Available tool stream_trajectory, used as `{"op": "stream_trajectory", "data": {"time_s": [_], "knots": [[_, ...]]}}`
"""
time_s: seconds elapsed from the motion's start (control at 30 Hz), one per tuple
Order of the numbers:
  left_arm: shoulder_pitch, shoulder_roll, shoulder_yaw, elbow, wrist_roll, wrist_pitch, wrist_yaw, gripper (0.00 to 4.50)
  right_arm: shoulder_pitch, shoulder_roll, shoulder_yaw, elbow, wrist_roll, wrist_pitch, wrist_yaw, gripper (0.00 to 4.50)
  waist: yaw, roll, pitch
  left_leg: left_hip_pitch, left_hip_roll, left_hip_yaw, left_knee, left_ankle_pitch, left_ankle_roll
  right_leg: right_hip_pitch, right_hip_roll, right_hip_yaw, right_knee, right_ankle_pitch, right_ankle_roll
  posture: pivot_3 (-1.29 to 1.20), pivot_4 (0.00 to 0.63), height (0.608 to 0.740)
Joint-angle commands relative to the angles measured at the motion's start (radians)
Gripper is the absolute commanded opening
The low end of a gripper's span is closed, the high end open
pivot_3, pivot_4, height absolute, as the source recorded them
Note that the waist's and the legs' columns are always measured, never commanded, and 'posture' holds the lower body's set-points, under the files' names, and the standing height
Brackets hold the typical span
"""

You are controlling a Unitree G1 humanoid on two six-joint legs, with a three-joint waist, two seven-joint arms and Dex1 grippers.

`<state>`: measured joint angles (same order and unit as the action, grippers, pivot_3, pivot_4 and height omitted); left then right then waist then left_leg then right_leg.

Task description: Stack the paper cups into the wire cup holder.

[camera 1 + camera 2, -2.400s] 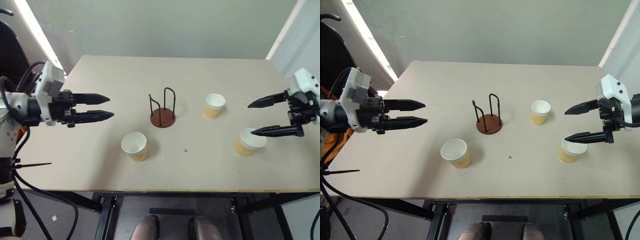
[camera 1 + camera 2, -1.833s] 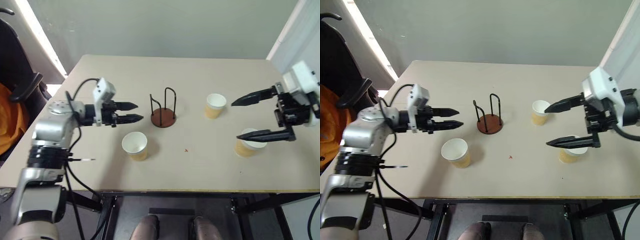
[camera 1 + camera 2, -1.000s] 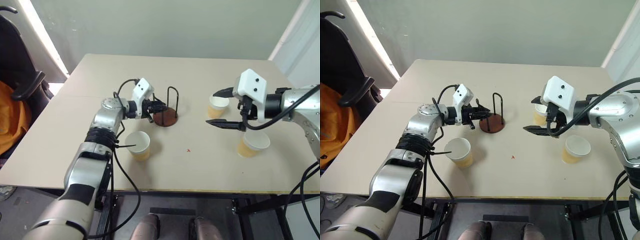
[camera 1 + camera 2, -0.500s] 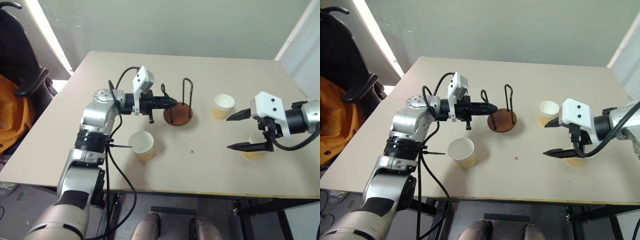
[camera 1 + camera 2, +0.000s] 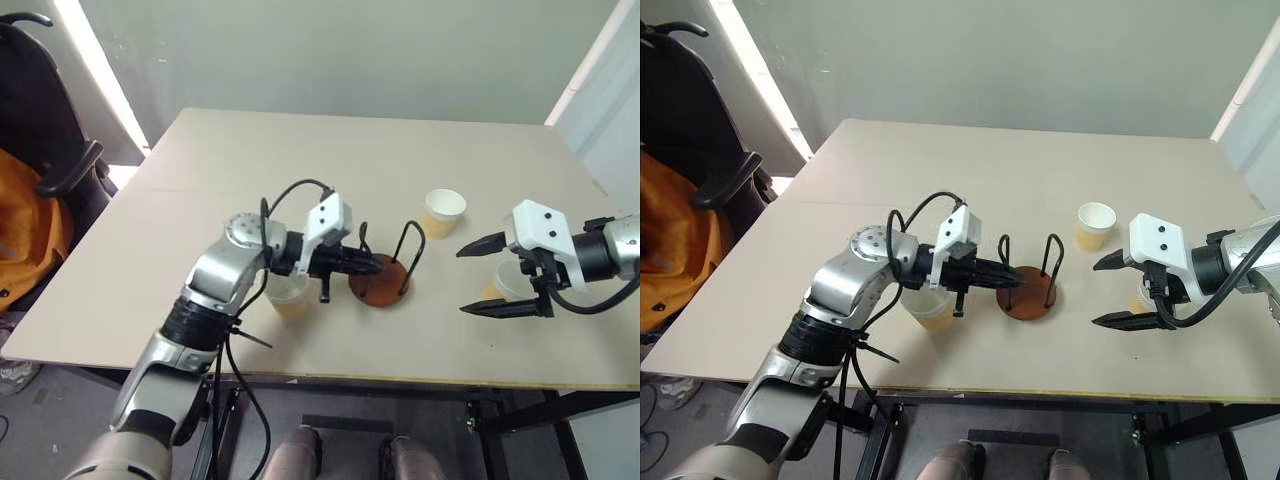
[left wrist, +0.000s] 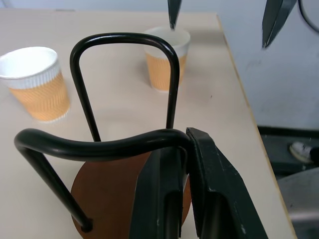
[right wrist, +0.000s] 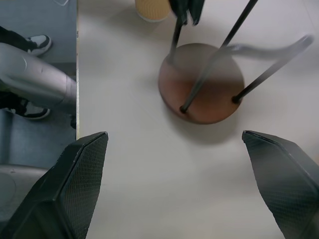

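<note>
From my station I saw the left end effector [image 5: 378, 264] clamped tight on the top bar of the nearer black wire loop of the small cup holder [image 5: 388, 270], a stand with a round reddish-brown disc base and two upright wire loops; the left wrist view showed its two black fingers [image 6: 209, 191] pinched against the bent wire right where the loop curved over. The holder's base hung a little above the pale beige worktop [image 5: 300, 160] near the front edge, about midway across. Just behind the left wrist, on its left side, stood one tan paper cup with a white inside [image 5: 288, 293], partly hidden by the arm and close to the holder without my being able to say they touched. The right end effector [image 5: 492, 276] hung spread as wide as it went, holding nothing, its two dark fingers [image 7: 79, 179] pointing toward the holder with bare worktop between them. A second tan paper cup [image 5: 508, 285] stood right beside that spread pair, largely hidden behind the right wrist housing. The third tan paper cup with a rolled white rim [image 5: 443, 212] stood upright farther back on the worktop, between the holder and the right arm, apart from both. All three cups stood empty of each other, none in the holder.
</note>
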<state>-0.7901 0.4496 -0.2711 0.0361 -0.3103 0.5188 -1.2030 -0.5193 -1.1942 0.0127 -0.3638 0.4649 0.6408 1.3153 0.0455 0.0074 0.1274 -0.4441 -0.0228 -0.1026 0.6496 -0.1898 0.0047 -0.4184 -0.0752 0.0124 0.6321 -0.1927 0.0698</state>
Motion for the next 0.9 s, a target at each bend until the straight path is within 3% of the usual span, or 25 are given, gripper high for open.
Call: {"op": "stream_trajectory", "data": {"time_s": [0.03, 0.27, 0.43, 0.6, 0.9], "knots": [[0.022, -0.001, -0.018, -0.055, 0.008, -0.031, 0.001, 0.04, -0.007, -0.020, -0.024, -0.017, -0.010, -0.005, -0.007, 4.50, 0.000, 0.000, 0.000, 0.000, 0.000, 0.000, 0.000, 0.000, 0.000, 0.000, 0.000, 0.000, 0.000, 0.000, 0.000, 0.00, 0.150, 0.740], [0.012, -0.001, -0.092, -0.041, 0.064, 0.014, 0.030, 0.04, -0.010, -0.012, -0.001, -0.025, -0.034, -0.005, -0.015, 4.50, 0.001, 0.000, 0.000, 0.000, 0.000, 0.001, -0.001, 0.002, -0.003, 0.000, 0.000, 0.000, -0.001, 0.001, 0.001, 0.00, 0.150, 0.740], [0.000, -0.020, -0.128, -0.036, 0.085, 0.038, 0.041, 1.52, -0.013, -0.004, 0.022, -0.026, -0.056, -0.003, -0.026, 4.50, 0.001, 0.000, 0.000, 0.000, -0.001, 0.001, -0.001, 0.002, -0.003, 0.001, -0.001, 0.001, -0.002, 0.001, 0.002, 0.00, 0.150, 0.740], [-0.001, 0.004, -0.118, -0.052, 0.099, 0.021, 0.053, 3.27, 0.002, -0.017, 0.011, -0.019, -0.059, -0.002, -0.022, 4.50, 0.001, 0.000, 0.000, 0.000, 0.000, 0.001, -0.002, 0.002, -0.004, 0.000, 0.000, 0.001, -0.003, 0.001, 0.002, 0.00, 0.150, 0.740], [-0.043, 0.176, -0.012, -0.102, 0.057, -0.005, -0.054, 3.27, 0.146, -0.132, -0.102, 0.080, -0.093, -0.041, -0.003, 4.50, 0.005, 0.000, 0.000, -0.001, -0.001, 0.001, -0.002, 0.002, -0.007, 0.000, 0.000, 0.002, -0.004, 0.002, 0.002, 0.00, 0.150, 0.740]]}}
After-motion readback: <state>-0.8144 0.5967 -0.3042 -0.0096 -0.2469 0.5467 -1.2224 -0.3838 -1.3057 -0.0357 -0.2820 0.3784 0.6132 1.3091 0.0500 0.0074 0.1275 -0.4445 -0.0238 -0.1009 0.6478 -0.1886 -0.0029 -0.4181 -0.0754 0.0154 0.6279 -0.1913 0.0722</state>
